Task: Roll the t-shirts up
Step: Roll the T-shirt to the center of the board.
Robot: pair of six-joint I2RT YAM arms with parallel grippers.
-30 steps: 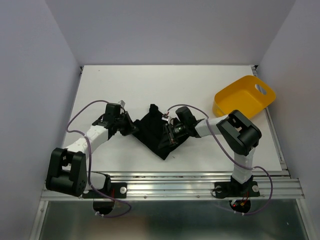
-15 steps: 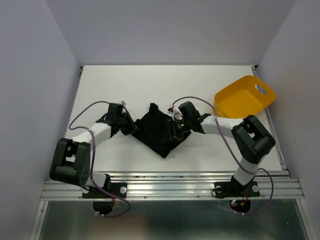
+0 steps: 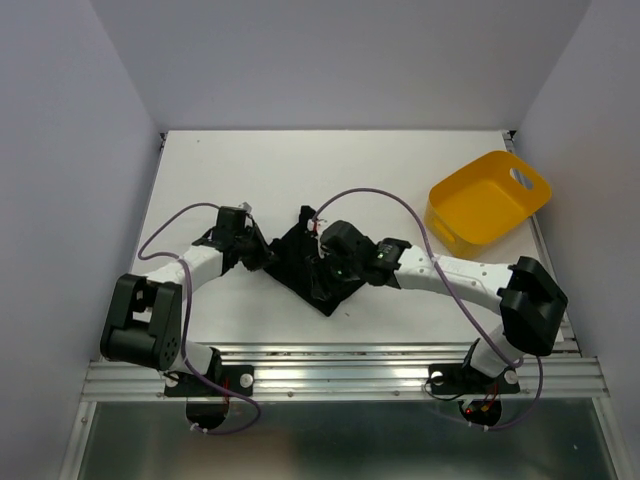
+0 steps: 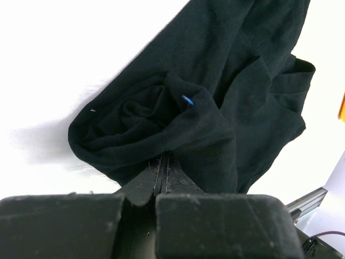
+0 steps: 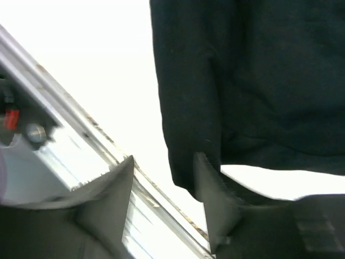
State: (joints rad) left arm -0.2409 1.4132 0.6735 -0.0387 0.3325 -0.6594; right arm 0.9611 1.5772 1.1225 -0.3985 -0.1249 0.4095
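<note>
On your left wrist view, the left end effector [image 4: 163,164] had its fingertips buried under a fold of the t-shirt [image 4: 215,81], which ran off the top edge beyond them. A blue speck [image 4: 187,100] just ahead of the tips was too small to identify. On your right wrist view, the right end effector [image 5: 163,162] showed blurred fingers, and the cloth ahead was cut off top and right. From above, both sets of tips merged with the black cloth.
</note>
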